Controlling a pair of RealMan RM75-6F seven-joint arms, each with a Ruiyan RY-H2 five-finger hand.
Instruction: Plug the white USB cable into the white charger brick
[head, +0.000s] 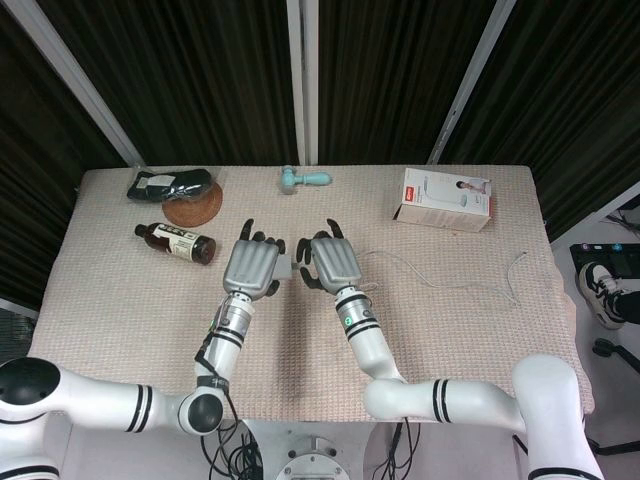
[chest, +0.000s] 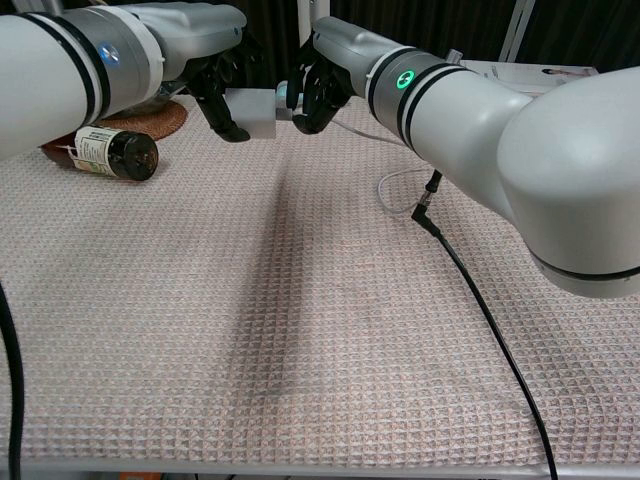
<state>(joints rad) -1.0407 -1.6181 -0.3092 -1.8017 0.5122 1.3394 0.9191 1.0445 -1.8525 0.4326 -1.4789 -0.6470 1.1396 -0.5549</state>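
My left hand (head: 250, 266) (chest: 215, 75) holds the white charger brick (chest: 253, 110) (head: 283, 267) above the table's middle. My right hand (head: 334, 262) (chest: 322, 78) faces it from the right and pinches the plug end of the white USB cable (head: 440, 285) right at the brick's face (chest: 287, 97). The thin cable trails right over the cloth to its far end (head: 515, 270). Whether the plug is seated in the brick is hidden by the fingers.
A brown bottle (head: 176, 241) (chest: 100, 152) lies at the left beside a round cork coaster (head: 193, 210) and a dark bundle (head: 168, 184). A teal tool (head: 304, 179) lies at the back, a white box (head: 446, 198) at the back right. A black cable (chest: 480, 320) crosses the cloth in the chest view.
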